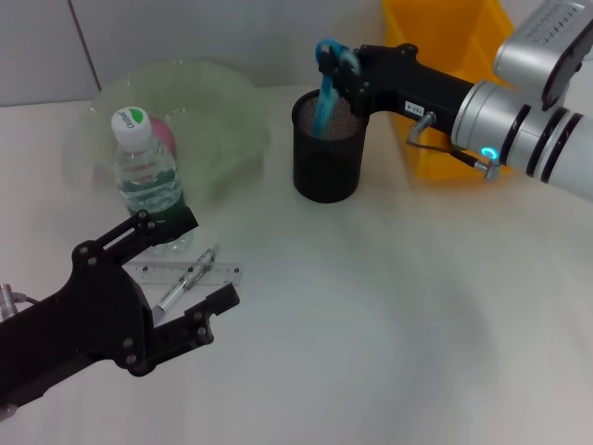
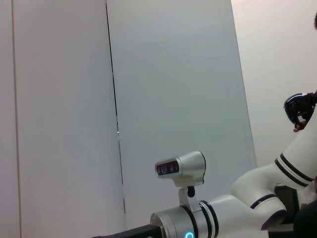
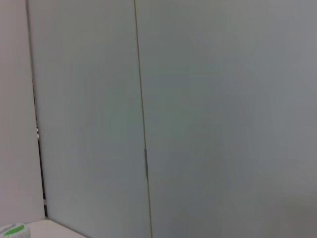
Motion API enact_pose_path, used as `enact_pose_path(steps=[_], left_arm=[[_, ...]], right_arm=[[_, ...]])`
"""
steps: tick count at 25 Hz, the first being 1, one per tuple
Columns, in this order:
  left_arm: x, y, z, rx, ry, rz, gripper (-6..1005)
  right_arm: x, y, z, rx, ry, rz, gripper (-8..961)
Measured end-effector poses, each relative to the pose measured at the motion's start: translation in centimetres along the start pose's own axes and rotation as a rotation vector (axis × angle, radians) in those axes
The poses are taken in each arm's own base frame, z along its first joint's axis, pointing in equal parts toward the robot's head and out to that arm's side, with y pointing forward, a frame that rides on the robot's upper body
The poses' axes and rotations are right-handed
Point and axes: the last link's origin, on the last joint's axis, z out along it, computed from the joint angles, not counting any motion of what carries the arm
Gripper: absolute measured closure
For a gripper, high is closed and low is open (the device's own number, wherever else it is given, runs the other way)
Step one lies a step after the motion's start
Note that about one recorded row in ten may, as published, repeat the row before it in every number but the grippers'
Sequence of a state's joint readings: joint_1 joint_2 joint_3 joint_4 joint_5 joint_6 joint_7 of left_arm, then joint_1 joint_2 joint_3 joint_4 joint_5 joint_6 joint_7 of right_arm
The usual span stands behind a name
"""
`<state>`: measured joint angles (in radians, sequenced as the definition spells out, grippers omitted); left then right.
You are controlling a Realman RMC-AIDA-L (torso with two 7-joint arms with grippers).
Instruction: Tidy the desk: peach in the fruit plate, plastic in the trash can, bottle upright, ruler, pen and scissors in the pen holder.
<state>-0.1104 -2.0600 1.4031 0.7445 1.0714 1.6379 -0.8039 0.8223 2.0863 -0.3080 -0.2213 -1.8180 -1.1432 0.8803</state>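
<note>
The right gripper (image 1: 335,63) hangs over the black mesh pen holder (image 1: 326,148), its jaws clamped on the blue-handled scissors (image 1: 326,93); their long axis is near upright, lower end inside the holder; the left gripper (image 1: 204,260), jaws wide, hovers above the clear plastic ruler (image 1: 190,273) and silver pen (image 1: 188,279), the pen lying slantwise across the ruler on the white surface (image 1: 371,315); the clear water bottle (image 1: 146,176) stands upright beside the pale green fruit plate (image 1: 213,120) holding the pink peach (image 1: 163,135).

The white desk surface (image 1: 389,315) is being lit brightly and evenly, with only faint soft shadows being cast beside the black mesh pen holder (image 1: 326,153). The translucent green fruit plate (image 1: 199,111) is being rendered blurred.
</note>
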Motion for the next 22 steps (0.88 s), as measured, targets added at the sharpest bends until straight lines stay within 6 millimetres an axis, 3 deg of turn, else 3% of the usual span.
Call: enact_pose_path(steps=[10,12,18,20,22], left_arm=[[0.2,-0.2,-0.2,-0.010,0.000,-0.013,213],[0.5,-0.3,-0.2,-0.015,0.005,-0.028,213],[1.1,-1.5,0.1,-0.029,-0.040,-0.046,213],[1.2,-3.0,1.0,-0.051,-0.220,-0.041,214],[1.2,-3.4,1.2,-0.059,-0.280,-0.038,214]], right_arm=[[-1.6,-0.3,-1.9,-0.067,-0.079,0.025,696],[-2.3,-0.5,-2.8,-0.100,-0.090,0.058,602],[-3.9,-0.2,-7.1,-0.296,0.018,-0.005,323],[-3.7,0.0,-9.9,-0.357,0.097,-0.063,232],[-3.4,0.0,-10.8,-0.373,0.129,-0.076,197]])
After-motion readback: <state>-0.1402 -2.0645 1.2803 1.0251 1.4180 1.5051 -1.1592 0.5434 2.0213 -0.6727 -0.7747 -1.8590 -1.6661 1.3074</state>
